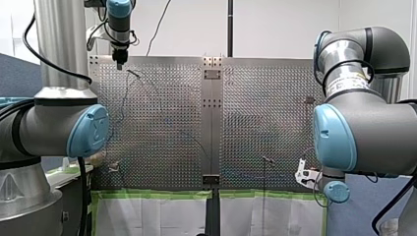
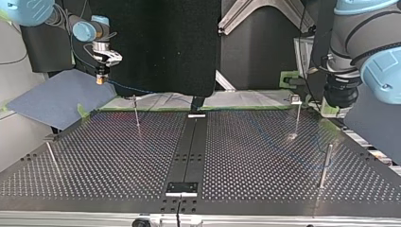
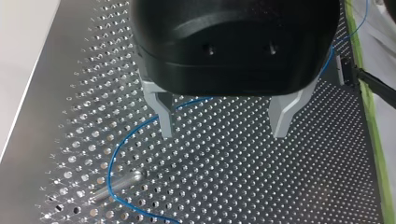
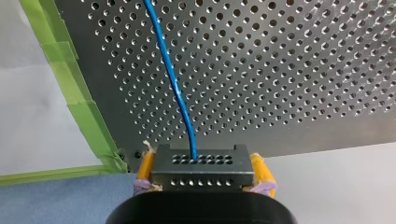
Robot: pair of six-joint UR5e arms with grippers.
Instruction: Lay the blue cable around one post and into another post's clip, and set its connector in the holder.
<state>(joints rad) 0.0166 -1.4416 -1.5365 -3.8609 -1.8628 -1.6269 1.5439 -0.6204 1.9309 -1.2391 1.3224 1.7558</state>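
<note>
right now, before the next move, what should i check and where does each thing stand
1. Right gripper clamped on the connector: ok, the yellow pads press on both its sides.
2. Left gripper free: ok, it is open above the table with nothing between its fingers.
3. Blue cable around a post: cannot tell. It bends close by this one in the left wrist view.
4. Cable in the clip: cannot tell, the cable is too thin to follow there.
5. Connector set down: not ok, it is in the right gripper, past the table's edge.
</note>
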